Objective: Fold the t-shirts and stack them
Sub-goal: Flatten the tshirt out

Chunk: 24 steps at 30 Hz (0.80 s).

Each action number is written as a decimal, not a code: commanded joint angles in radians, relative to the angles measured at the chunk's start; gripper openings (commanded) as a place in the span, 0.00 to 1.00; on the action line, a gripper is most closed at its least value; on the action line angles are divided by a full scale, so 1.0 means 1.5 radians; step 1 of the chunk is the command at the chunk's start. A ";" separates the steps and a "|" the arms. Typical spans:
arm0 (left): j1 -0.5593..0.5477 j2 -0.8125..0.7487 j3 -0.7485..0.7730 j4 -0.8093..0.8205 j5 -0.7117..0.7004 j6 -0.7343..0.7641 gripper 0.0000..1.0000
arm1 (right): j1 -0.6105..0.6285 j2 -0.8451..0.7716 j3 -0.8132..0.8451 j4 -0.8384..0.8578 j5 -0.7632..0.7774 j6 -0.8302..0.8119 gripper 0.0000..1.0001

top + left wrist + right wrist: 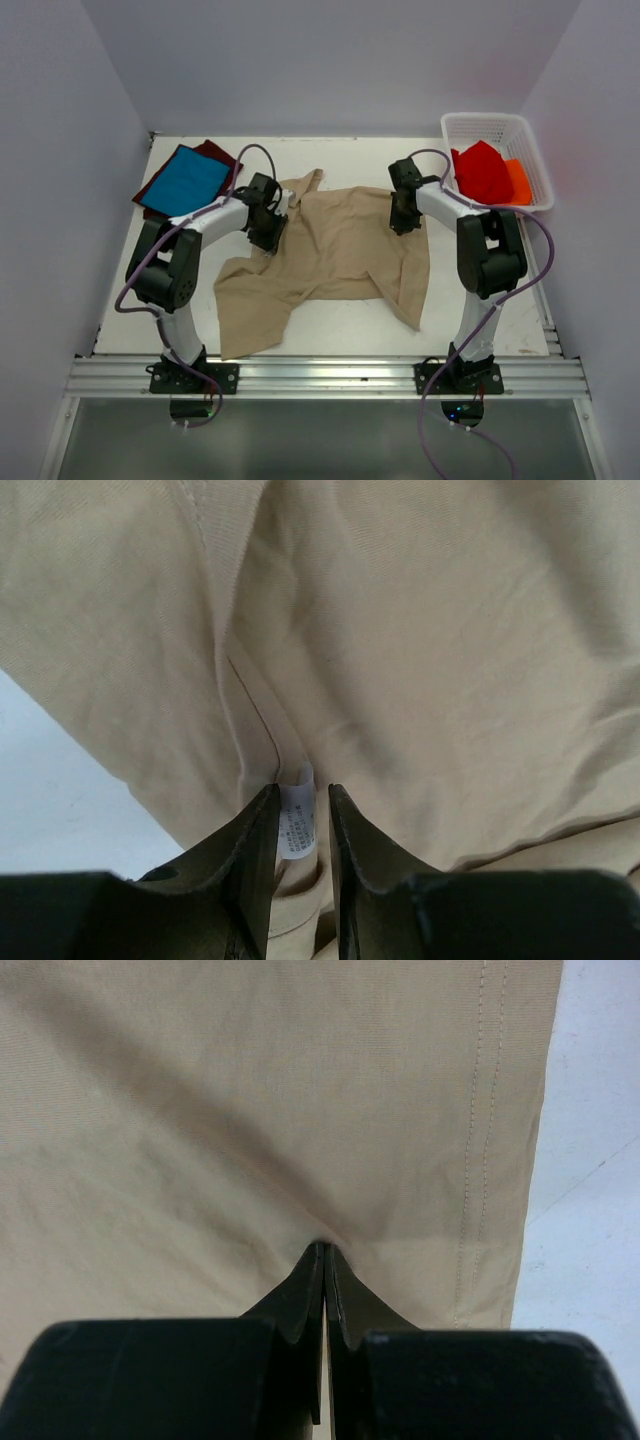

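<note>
A tan t-shirt (340, 250) lies spread and rumpled across the middle of the table. My left gripper (268, 222) is at the shirt's upper left edge. In the left wrist view its jaws (302, 788) stand narrow, closing on a bunched fold of the tan cloth (450, 630) with a white label (296, 820) between them. My right gripper (403, 222) is at the shirt's upper right edge. There its jaws (325, 1245) are pressed together, pinching the tan cloth (250, 1110) near a stitched hem. A folded blue t-shirt (190, 180) rests on a maroon t-shirt (213, 150) at the back left.
A white basket (495, 120) stands at the back right, holding a red cloth (482, 172) and an orange cloth (518, 182). White walls close in the table on three sides. A metal rail (330, 375) runs along the near edge by the arm bases.
</note>
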State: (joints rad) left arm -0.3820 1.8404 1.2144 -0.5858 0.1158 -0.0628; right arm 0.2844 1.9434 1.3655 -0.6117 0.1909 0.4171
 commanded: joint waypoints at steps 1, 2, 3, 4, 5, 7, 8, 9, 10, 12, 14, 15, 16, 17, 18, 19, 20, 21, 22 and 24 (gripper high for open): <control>-0.003 0.000 0.000 0.000 -0.023 0.008 0.29 | -0.004 -0.016 -0.003 0.019 0.004 -0.009 0.00; -0.003 -0.001 0.000 0.000 -0.028 0.007 0.29 | -0.006 -0.017 -0.003 0.020 0.003 -0.008 0.00; -0.003 -0.002 -0.001 0.001 -0.031 0.006 0.28 | -0.006 -0.016 -0.004 0.020 0.004 -0.009 0.00; -0.003 -0.007 -0.003 0.001 -0.034 0.005 0.25 | -0.006 -0.017 -0.005 0.020 0.004 -0.009 0.00; -0.003 -0.010 -0.003 0.000 -0.037 0.004 0.19 | -0.006 -0.017 -0.005 0.020 0.005 -0.009 0.00; -0.003 -0.026 -0.002 0.000 -0.046 0.001 0.10 | -0.008 -0.018 -0.005 0.021 0.005 -0.009 0.00; -0.003 -0.033 -0.001 -0.001 -0.054 -0.001 0.01 | -0.007 -0.018 -0.005 0.021 0.003 -0.009 0.00; -0.003 -0.048 0.002 -0.004 -0.067 -0.006 0.00 | -0.008 -0.018 -0.006 0.021 0.005 -0.008 0.00; -0.003 -0.056 0.003 -0.007 -0.074 -0.009 0.00 | -0.007 -0.018 -0.006 0.021 0.005 -0.008 0.00; -0.003 -0.081 0.008 -0.012 -0.111 -0.021 0.00 | -0.008 -0.018 -0.006 0.021 0.006 -0.009 0.00; -0.003 -0.095 0.010 -0.018 -0.184 -0.034 0.00 | -0.008 -0.018 -0.006 0.021 0.004 -0.009 0.00; -0.002 -0.101 0.011 -0.018 -0.214 -0.045 0.00 | -0.008 -0.018 -0.006 0.020 0.003 -0.009 0.00; -0.001 -0.110 0.010 -0.018 -0.278 -0.054 0.00 | -0.008 -0.018 -0.006 0.020 0.003 -0.008 0.00; 0.001 -0.114 0.010 -0.020 -0.301 -0.061 0.00 | -0.008 -0.017 -0.006 0.020 0.003 -0.009 0.00; 0.012 -0.115 0.009 -0.020 -0.315 -0.070 0.00 | -0.008 -0.018 -0.005 0.020 0.003 -0.008 0.00; 0.022 -0.113 0.005 -0.018 -0.332 -0.075 0.00 | -0.008 -0.018 -0.004 0.019 0.003 -0.008 0.00; 0.035 -0.110 0.003 -0.019 -0.343 -0.080 0.00 | -0.010 -0.018 -0.004 0.019 0.003 -0.009 0.00; 0.057 -0.098 0.000 -0.020 -0.372 -0.092 0.00 | -0.009 -0.019 -0.003 0.018 0.003 -0.008 0.00; 0.068 -0.092 -0.002 -0.021 -0.381 -0.098 0.00 | -0.009 -0.018 -0.002 0.018 0.001 -0.009 0.00; 0.097 -0.067 -0.007 -0.018 -0.398 -0.113 0.00 | -0.009 -0.018 -0.001 0.017 0.003 -0.009 0.00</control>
State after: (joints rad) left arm -0.3023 1.7035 1.2129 -0.6117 -0.3485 -0.1696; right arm 0.2790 1.9434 1.3651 -0.6094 0.1905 0.4171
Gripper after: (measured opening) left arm 0.006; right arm 0.010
